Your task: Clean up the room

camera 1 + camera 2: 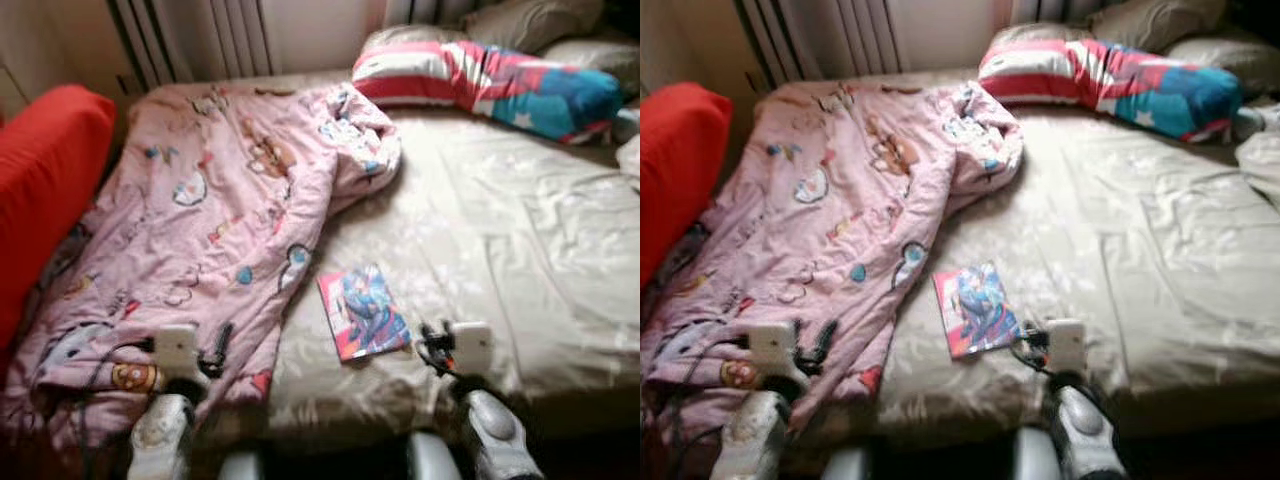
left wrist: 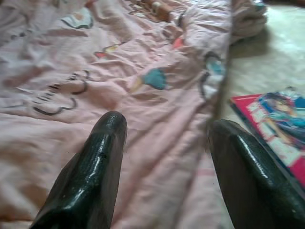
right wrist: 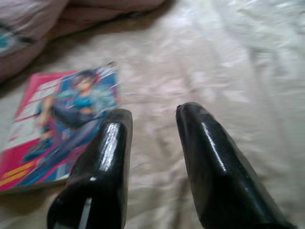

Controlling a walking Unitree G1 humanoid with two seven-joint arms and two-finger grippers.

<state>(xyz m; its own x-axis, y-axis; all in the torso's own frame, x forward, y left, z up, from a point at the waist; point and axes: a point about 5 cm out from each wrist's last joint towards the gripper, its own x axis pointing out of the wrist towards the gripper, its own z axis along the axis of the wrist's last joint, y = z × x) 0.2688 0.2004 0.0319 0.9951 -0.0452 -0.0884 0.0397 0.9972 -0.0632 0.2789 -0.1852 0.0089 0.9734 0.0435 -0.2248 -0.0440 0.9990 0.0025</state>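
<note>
The left gripper (image 1: 218, 348) hangs low over the near end of a pink quilt (image 1: 200, 230) printed with cartoon figures; its two black fingers (image 2: 90, 176) stand well apart with nothing between them, and the crumpled cloth lies just beneath and ahead of them. The quilt runs away from this gripper in a long heap up the bed (image 1: 520, 230), with its far end folded over itself. Off to the left of the left gripper a red cushion (image 1: 45, 190) rests against the edge of the quilt.

The right gripper (image 1: 432, 348) hovers above the beige sheet near the bed's front edge, fingers (image 3: 102, 162) parted and empty. A comic book (image 1: 362, 312) with a pink-bordered, blue-figured cover lies flat on the sheet between the two grippers, just beside the right one on its inner side and close to the quilt's hem. Far ahead of the right gripper, at the head of the bed, a pillow (image 1: 500, 80) striped in red, white and blue lies across, with beige pillows (image 1: 530, 20) behind it.
</note>
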